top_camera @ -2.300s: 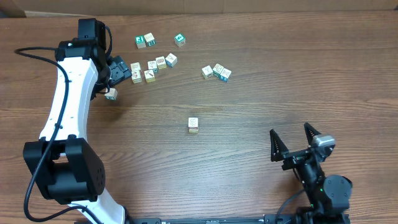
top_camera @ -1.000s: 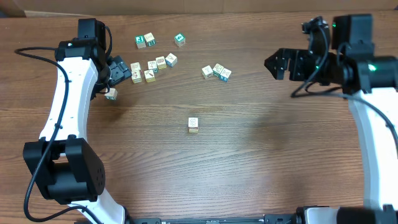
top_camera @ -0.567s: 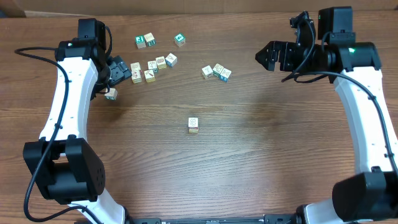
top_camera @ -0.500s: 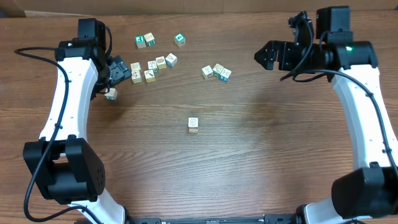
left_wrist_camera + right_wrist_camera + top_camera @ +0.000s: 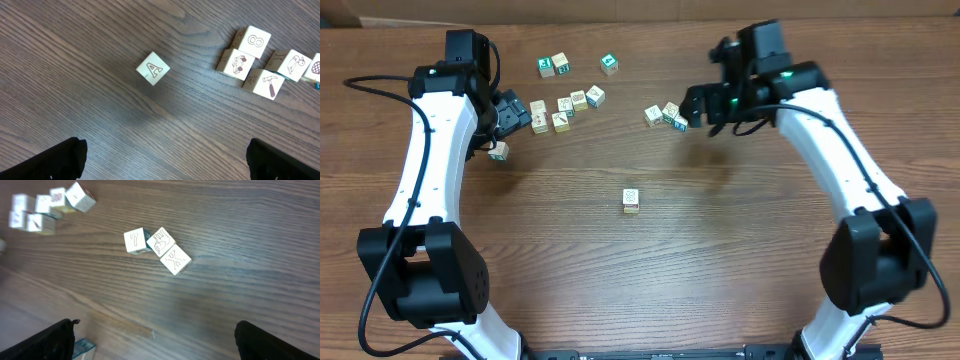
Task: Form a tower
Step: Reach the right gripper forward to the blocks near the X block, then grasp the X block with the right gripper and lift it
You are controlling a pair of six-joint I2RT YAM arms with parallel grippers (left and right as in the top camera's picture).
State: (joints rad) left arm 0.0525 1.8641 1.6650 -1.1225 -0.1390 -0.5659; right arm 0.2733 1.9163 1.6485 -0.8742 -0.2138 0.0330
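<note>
You can read a capital A on top of the lone small cream wooden cube [image 5: 153, 68] in your left wrist view, and an 8 lying sideways on the upper cream cube [image 5: 255, 42] of the nearby cluster. In your right wrist view, the left cream cube [image 5: 135, 240] of the touching trio reads 7, and the right cream cube [image 5: 175, 259] reads X.

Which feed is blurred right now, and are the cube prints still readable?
Right wrist: the far cluster at upper left is smeared, while the 7 cube and X cube read clean. Left wrist: sharp, the A cube legible. Overhead: even light, no glare, the tower crisp but its prints too small.
</note>
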